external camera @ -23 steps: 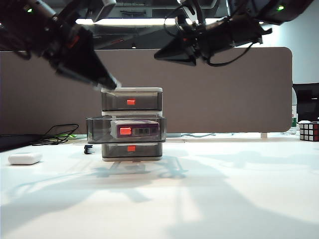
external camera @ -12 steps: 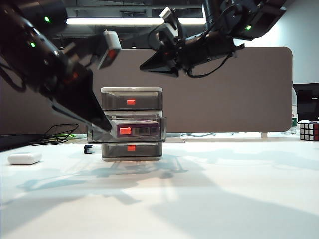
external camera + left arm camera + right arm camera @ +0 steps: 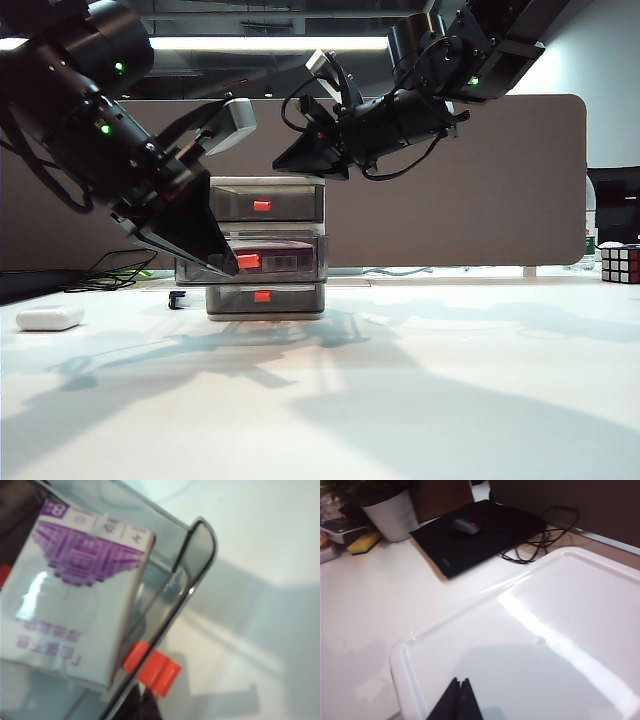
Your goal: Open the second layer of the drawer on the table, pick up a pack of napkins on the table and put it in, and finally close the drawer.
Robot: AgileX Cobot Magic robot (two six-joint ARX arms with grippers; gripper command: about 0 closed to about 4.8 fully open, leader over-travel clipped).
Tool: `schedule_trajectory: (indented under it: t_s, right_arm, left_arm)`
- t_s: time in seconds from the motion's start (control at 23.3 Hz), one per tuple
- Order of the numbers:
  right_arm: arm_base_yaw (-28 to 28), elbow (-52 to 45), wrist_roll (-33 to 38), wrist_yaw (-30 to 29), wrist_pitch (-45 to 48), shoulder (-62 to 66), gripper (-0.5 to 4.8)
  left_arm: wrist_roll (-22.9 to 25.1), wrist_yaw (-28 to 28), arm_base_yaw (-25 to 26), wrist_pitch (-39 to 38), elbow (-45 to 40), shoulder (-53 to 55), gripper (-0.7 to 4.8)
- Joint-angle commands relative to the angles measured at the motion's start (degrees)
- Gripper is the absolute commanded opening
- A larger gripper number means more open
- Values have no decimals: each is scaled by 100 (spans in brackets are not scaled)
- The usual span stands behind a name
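The drawer (image 3: 265, 247) stands at the back middle of the table (image 3: 400, 390). Its second layer (image 3: 300, 262) is pulled out, and the purple and white pack of napkins (image 3: 75, 605) lies inside it, behind the smoky front wall (image 3: 197, 550). My left gripper (image 3: 236, 268) is shut, with its tips against the drawer front just beside the red-orange tab (image 3: 152, 670). My right gripper (image 3: 280, 166) is also shut, hovering over the near left corner of the unit's white top (image 3: 545, 645); in the right wrist view its tips (image 3: 460, 682) hold nothing.
A small flat white object (image 3: 50, 318) lies at the table's left. A puzzle cube (image 3: 620, 263) stands at the far right. Behind the unit are a black mouse pad, a mouse (image 3: 465, 526), cables (image 3: 540, 540), a white plant pot (image 3: 392, 515) and a brown partition (image 3: 450, 180).
My left gripper has come down from above the unit to the middle drawer's front. The right gripper has dropped leftward toward the unit's top. The middle drawer looks slightly further in.
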Motion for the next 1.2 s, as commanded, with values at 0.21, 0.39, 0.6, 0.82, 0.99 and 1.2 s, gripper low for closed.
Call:
schedule_trajectory:
  t_s: [0.21, 0.39, 0.6, 0.82, 0.99, 1.2]
  right_arm:
    - [11, 4, -87, 74, -387, -7, -5]
    - [11, 4, -131, 109, -380, -7, -5]
    - [11, 7, -175, -245, -256, -70, -5]
    - [13, 254, -173, -203, -66, -289, -5]
    - [4, 1158, -177, -57, -439, 254, -5]
    - [7, 2481, -190, 122, -994, 1290, -5]
  left_arm:
    - [-160, -468, 7, 1377, 7, 380, -6]
    - [-286, -684, 4, 1576, 7, 494, -6]
    - [-557, -588, -39, 1281, 9, 444, -6]
    - [-282, -542, -149, 813, 4, 442, -6]
    - [-260, -531, -149, 994, 7, 439, -6]
    - [-260, -549, -149, 1189, 9, 439, -6]
